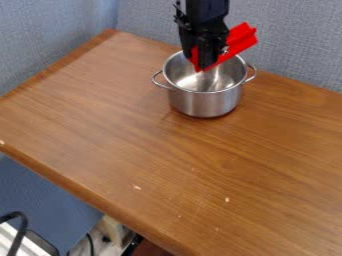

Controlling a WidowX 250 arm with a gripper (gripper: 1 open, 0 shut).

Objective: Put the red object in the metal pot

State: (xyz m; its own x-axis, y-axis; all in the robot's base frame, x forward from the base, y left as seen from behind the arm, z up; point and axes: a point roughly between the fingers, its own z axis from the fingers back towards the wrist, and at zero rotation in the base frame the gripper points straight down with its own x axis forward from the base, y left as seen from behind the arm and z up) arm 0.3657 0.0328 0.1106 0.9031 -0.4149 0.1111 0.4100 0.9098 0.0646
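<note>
Now: red object clamped above the metal pot

My gripper (203,62) points straight down, its jaws pinched tight on the red object (237,41), which sticks out tilted up and to the right over the far rim of the metal pot (205,86). My fingertips reach down into the pot's mouth. That pot stands upright near the far edge of the wooden table (134,140).

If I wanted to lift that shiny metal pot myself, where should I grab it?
Probably by the loop handle on the metal pot, coming in from the bare table side. It sticks out sideways, while the gripper holds the red object over the rim.
</note>
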